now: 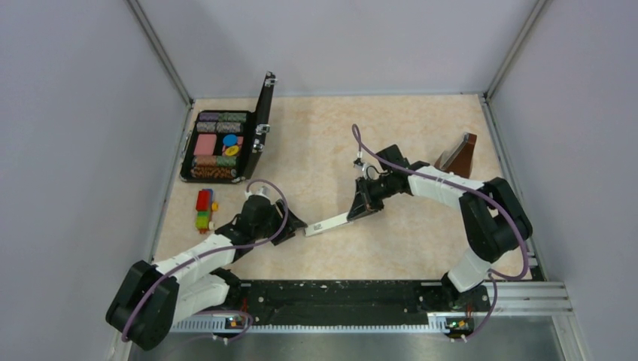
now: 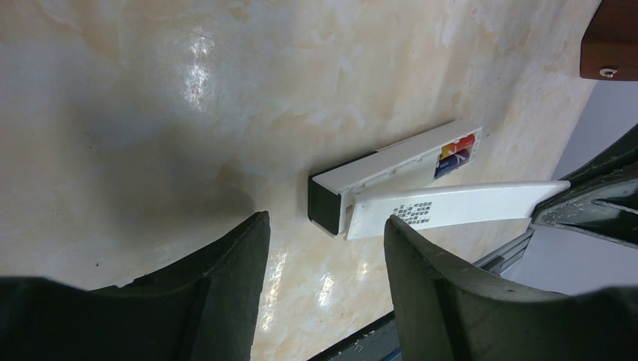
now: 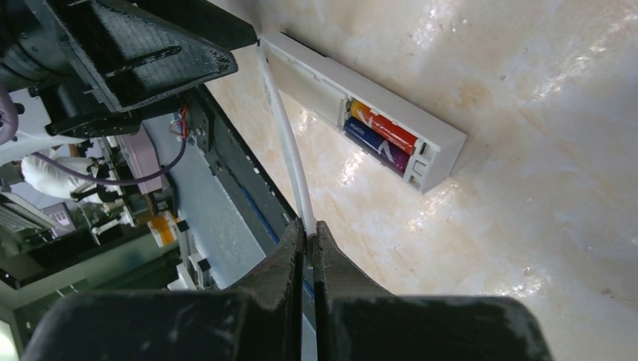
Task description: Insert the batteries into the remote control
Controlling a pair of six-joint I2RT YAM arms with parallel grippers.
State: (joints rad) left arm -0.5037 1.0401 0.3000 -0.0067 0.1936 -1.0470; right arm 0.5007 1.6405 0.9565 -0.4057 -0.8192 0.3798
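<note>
**Operator:** End effector status?

**Arm:** My right end effector (image 3: 309, 233) pinches the battery cover (image 2: 459, 204). My left end effector (image 2: 325, 241) stands spread, holding nothing.

**Operator:** Target?

**Arm:** The remote control (image 3: 444, 147) lies on the worktop (image 3: 527, 226), upper centre of the right wrist view, with the batteries (image 3: 380, 135) seated. The cover runs alongside, nearly parallel.

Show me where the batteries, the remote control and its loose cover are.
batteries (image 3: 385, 130): right wrist view, reddish one's middle.
remote control (image 2: 391, 162): left wrist view, white long side.
loose cover (image 2: 466, 203): left wrist view, flat white face.
</note>
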